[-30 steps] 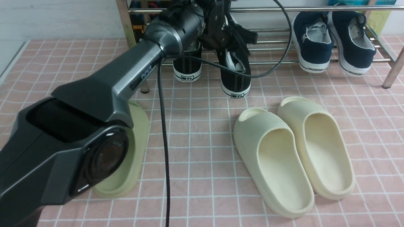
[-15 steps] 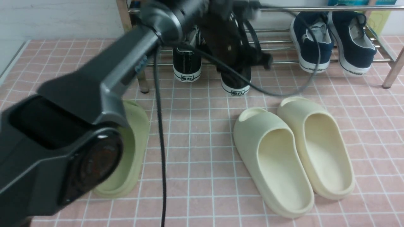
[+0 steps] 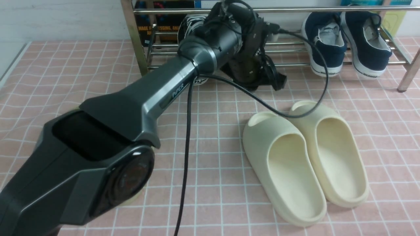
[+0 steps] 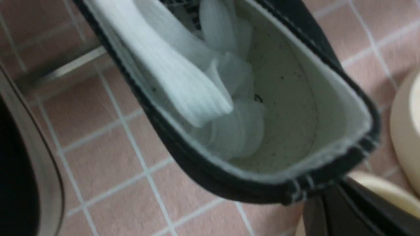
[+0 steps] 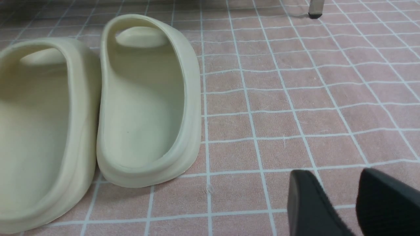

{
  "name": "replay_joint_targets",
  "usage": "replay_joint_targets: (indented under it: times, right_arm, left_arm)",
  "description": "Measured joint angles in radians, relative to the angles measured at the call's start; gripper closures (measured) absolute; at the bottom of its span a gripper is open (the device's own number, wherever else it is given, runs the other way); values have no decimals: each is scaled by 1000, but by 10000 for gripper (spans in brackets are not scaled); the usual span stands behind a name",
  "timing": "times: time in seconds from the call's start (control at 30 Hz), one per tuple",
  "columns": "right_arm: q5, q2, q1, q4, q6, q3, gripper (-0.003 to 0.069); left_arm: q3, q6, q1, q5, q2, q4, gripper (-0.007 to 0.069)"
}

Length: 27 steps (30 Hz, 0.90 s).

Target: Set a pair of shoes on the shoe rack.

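Note:
One black sneaker (image 3: 187, 25) of the pair lies on the shoe rack (image 3: 295, 9) at its left end, toe to the back. In the front view the other is hidden behind my left gripper (image 3: 262, 80), low at the rack's front edge. The left wrist view looks into this second sneaker (image 4: 282, 98), showing its white lining and laces. Pink floor tiles and a rack rod (image 4: 65, 67) lie beneath it. There my left gripper (image 4: 315, 200) is shut on the heel rim. My right gripper (image 5: 341, 203) stands open over bare tiles, holding nothing.
Two cream slides (image 3: 282, 164) (image 3: 331, 147) lie side by side on the floor just in front of the rack, close to the held sneaker. A pair of navy shoes (image 3: 323, 42) fills the rack's right end. A black cable (image 3: 187, 147) hangs from my left arm.
My left gripper came down onto the second sneaker's heel and shut on it. The arm swung right and now covers the shoe's heel in the front view. The right gripper stayed still.

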Motion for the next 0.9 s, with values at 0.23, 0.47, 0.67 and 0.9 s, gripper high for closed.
replay_joint_targets:
  times: [0.23, 0.47, 0.67, 0.9]
  right_arm:
    - [0, 0, 0, 0, 0, 0, 420]
    - [0, 0, 0, 0, 0, 0, 420]
    - [0, 0, 0, 0, 0, 0, 420]
    - [0, 0, 0, 0, 0, 0, 420]
  left_arm:
    - [0, -28, 2, -75, 0, 58, 622]
    - [0, -39, 4, 15, -21, 36, 620]
    - [0, 81, 5, 170, -169, -22, 615]
    - [0, 181, 5, 327, -436, 29, 608]
